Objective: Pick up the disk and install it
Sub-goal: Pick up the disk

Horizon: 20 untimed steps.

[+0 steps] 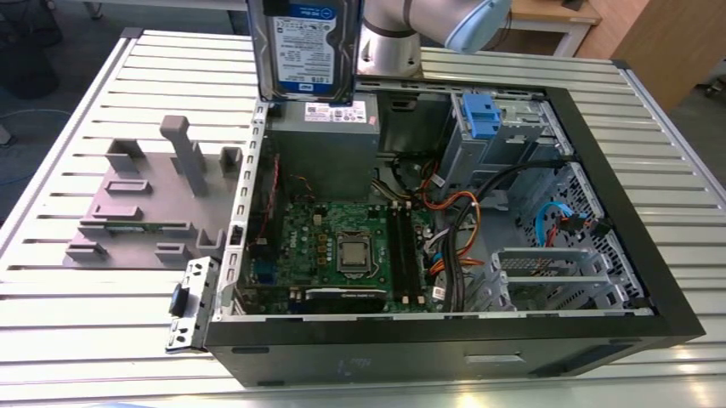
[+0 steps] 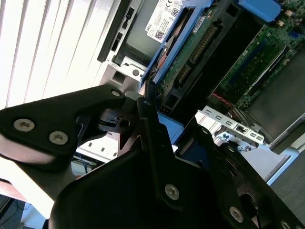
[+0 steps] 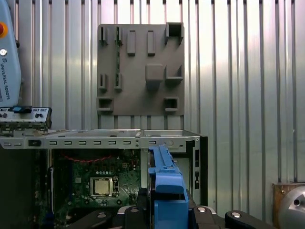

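Note:
The disk (image 1: 306, 47), silver with a white-and-blue label and a blue bracket, hangs upright above the back edge of the open computer case (image 1: 669, 314), near the power supply (image 1: 323, 140). In the second wrist view my gripper (image 2: 174, 126) is shut on the disk (image 2: 190, 52), with black fingers (image 2: 147, 114) clamped on its blue-framed edge and the green circuit side showing. The first wrist view looks down past the gripper (image 3: 167, 212) along the blue bracket (image 3: 167, 186) to the motherboard (image 3: 102, 183).
A grey plastic stand (image 1: 159, 200) with upright posts sits on the slatted metal table (image 1: 68, 340), at the exterior view's left of the case. Inside the case are cables (image 1: 454, 221), a drive bay with a blue latch (image 1: 482, 115) and a metal cage (image 1: 545, 276).

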{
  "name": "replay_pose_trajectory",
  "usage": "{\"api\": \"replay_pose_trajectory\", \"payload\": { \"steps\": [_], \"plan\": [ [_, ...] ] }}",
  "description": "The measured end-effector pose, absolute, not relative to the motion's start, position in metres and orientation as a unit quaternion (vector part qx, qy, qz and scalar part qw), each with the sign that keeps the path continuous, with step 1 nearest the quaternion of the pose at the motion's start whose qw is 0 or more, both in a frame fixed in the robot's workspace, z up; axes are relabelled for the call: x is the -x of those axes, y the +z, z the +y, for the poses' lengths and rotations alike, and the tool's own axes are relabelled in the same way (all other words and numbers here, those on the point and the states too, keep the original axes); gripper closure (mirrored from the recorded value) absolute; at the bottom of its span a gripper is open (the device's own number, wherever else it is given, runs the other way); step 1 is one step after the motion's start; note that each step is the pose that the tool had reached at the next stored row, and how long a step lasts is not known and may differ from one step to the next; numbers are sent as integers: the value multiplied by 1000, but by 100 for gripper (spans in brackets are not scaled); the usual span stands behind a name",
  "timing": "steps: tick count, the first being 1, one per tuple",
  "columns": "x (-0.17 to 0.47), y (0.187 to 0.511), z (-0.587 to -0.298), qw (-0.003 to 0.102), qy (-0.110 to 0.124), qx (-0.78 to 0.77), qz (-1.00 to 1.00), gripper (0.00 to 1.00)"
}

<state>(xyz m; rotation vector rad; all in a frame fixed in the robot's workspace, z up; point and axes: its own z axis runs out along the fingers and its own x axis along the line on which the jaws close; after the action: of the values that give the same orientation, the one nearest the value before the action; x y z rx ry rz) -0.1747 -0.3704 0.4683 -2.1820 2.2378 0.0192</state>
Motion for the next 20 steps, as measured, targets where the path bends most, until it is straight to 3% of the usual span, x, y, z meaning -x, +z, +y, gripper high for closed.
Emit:
{"api": "replay_pose_trajectory", "payload": {
  "steps": [20],
  "plan": [
    [163,466,-380,8,6,698,716,63]
  ]
}}
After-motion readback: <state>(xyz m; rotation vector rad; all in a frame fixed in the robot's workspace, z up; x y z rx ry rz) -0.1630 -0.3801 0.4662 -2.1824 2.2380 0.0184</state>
